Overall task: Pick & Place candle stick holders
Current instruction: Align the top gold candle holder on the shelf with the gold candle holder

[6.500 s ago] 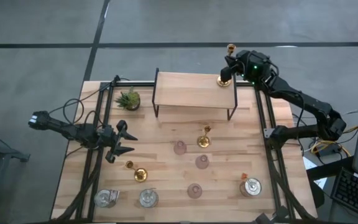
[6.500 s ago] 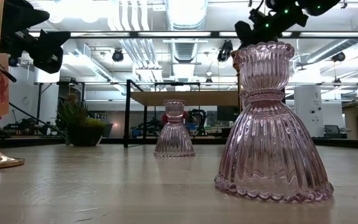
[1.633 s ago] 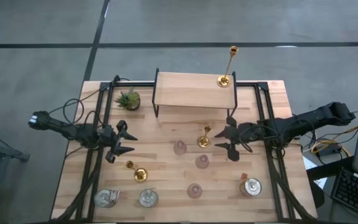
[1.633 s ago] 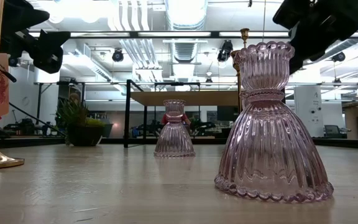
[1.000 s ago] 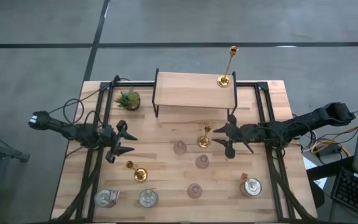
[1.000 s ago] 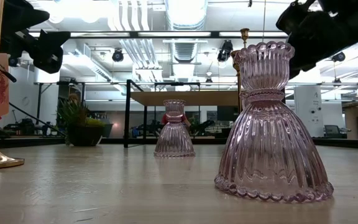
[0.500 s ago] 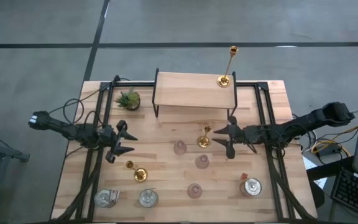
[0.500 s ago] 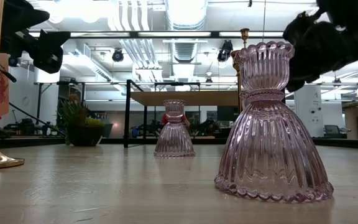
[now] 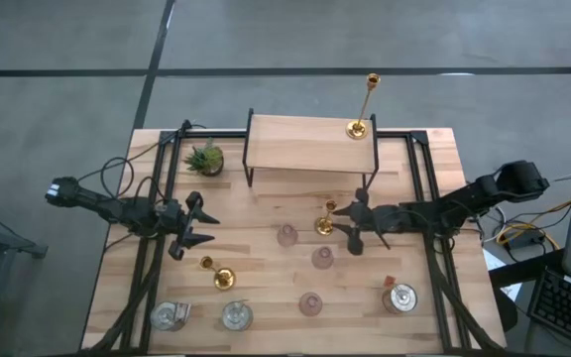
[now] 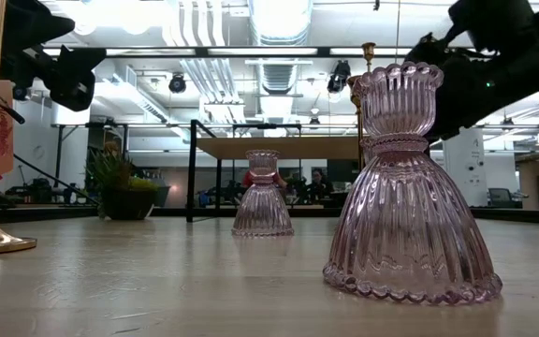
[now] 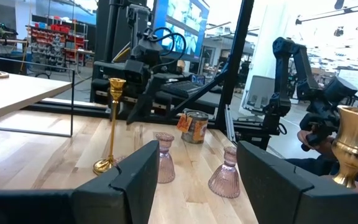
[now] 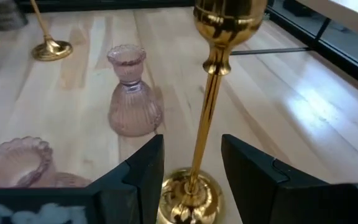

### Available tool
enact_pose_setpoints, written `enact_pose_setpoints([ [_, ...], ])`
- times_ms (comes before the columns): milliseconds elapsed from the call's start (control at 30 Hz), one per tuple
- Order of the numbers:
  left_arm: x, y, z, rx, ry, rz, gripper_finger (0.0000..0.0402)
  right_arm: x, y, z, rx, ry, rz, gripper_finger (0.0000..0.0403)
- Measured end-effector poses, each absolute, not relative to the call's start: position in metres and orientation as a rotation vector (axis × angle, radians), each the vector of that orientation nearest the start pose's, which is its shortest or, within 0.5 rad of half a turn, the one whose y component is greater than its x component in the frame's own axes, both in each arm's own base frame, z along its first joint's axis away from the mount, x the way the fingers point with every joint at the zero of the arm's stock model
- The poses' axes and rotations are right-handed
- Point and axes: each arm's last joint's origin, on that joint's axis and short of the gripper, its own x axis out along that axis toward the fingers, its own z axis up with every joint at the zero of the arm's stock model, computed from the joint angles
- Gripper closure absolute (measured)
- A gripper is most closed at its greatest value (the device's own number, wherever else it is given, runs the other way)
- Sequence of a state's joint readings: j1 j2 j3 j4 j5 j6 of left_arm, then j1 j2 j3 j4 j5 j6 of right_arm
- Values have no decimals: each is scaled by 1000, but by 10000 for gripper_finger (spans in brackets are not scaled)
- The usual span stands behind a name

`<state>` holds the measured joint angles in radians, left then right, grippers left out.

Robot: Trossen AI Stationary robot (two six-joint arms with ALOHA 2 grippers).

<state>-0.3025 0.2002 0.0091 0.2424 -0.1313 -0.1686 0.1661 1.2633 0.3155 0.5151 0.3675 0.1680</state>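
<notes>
One gold candle stick holder [image 9: 325, 223] stands on its round base mid-table. My right gripper [image 9: 343, 226] is open, level with it, one finger on each side of its thin stem [image 12: 207, 112] without touching. A second gold holder [image 9: 358, 127] stands on the wooden shelf, and a third [image 9: 221, 276] stands toward the near left. Three pink glass holders [image 9: 286, 235] [image 9: 322, 258] [image 9: 310, 303] stand near the middle. Silvery cups [image 9: 170, 315] [image 9: 236, 315] [image 9: 400, 297] stand along the near edge. My left gripper [image 9: 194, 226] is open and empty at the left.
A wooden shelf on black legs [image 9: 310, 144] stands at the table's far middle. A small green potted plant [image 9: 204, 157] sits to its left. Black frame rails [image 9: 426, 198] run along both table sides. A pink holder [image 12: 132, 99] stands close beyond my right gripper.
My right gripper has moved toward the table's left edge, and opened, up to the mid-table gold holder, so that its fingers now stand on either side of the stem. The holders have not moved.
</notes>
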Motion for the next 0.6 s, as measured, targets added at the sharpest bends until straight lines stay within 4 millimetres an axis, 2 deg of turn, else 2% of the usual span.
enact_pose_setpoints([
  [367,106,-29,173,-178,-29,-175,183,223,26,160,31,306,-246,250],
  [600,106,-29,173,-178,-29,-175,183,232,28,158,32,312,-248,250],
])
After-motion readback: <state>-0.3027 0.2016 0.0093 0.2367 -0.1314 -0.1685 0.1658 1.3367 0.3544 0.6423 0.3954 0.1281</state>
